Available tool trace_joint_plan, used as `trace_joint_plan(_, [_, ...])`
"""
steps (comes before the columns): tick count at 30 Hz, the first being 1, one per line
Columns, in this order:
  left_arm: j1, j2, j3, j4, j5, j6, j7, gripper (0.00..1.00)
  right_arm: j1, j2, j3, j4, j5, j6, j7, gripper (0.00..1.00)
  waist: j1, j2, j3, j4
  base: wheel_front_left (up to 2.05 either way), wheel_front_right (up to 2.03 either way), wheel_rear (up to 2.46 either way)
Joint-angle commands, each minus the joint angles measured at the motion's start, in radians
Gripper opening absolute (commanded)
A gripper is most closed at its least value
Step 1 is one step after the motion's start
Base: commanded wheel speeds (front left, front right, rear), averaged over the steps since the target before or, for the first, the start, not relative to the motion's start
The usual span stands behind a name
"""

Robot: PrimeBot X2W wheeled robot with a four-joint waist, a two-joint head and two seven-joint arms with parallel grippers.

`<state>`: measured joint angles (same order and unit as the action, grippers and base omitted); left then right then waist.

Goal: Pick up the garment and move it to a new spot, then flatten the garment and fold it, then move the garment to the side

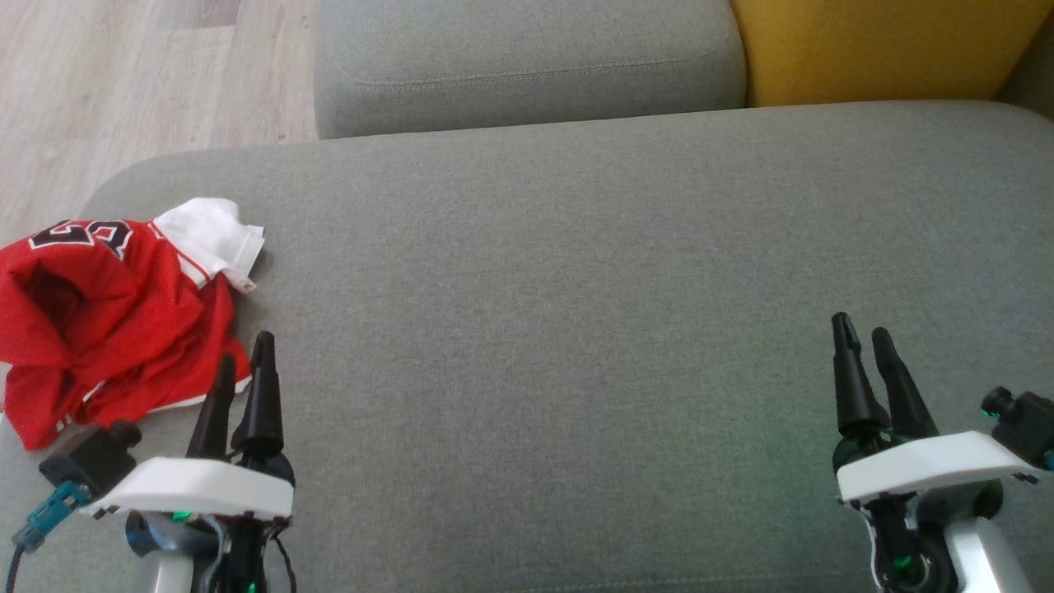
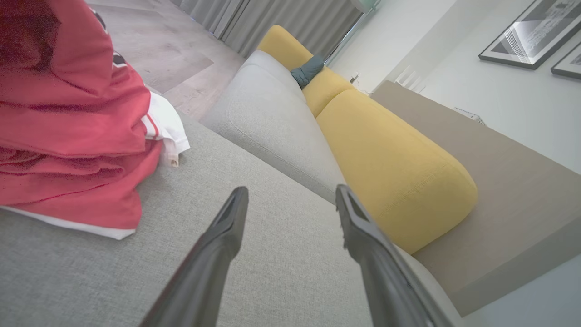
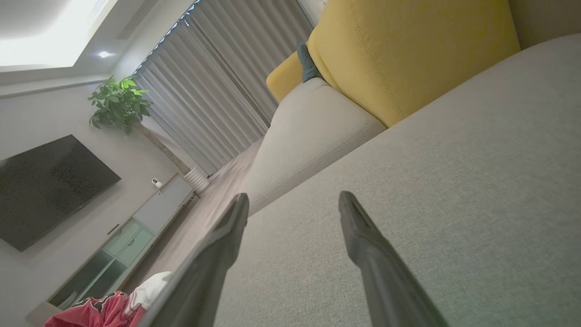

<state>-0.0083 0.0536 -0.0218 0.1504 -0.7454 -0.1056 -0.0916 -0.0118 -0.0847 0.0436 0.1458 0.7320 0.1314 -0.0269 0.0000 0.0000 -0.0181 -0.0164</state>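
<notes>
Head view: red garment [image 1: 107, 321] shows folded, unreadable black numerals [image 1: 82, 235]; left gripper [image 1: 244, 350] and right gripper [image 1: 860, 324] gape wide, empty.

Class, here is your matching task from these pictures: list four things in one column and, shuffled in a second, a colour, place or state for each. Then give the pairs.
Things:
1 garment
2 back cushion
3 left claw
4 potted plant

Descriptions:
A yellow
B open and empty
C red and white, crumpled
D green, beside the curtains

Pairs: 1-C; 2-A; 3-B; 4-D
</notes>
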Motion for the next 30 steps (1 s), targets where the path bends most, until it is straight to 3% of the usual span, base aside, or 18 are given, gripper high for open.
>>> trace_joint_plan(1, [-0.046, 0.021, 0.011, -0.043, 0.048, 0.003, -0.017, 1.00, -0.055, -0.023, 0.020, -0.046, -0.049, 0.000, -0.015, 1.00, 0.0000, 0.0000, 0.000, 0.000, 0.00, 0.00, 0.00])
trace_joint_plan(30, [-0.021, 0.048, -0.023, 0.013, 0.396, 0.034, -0.099, 1.00, -0.042, -0.003, 0.054, -0.001, -0.415, -0.001, -0.066, 1.00, 0.0000, 0.0000, -0.006, -0.017, 0.00, 0.00, 0.00])
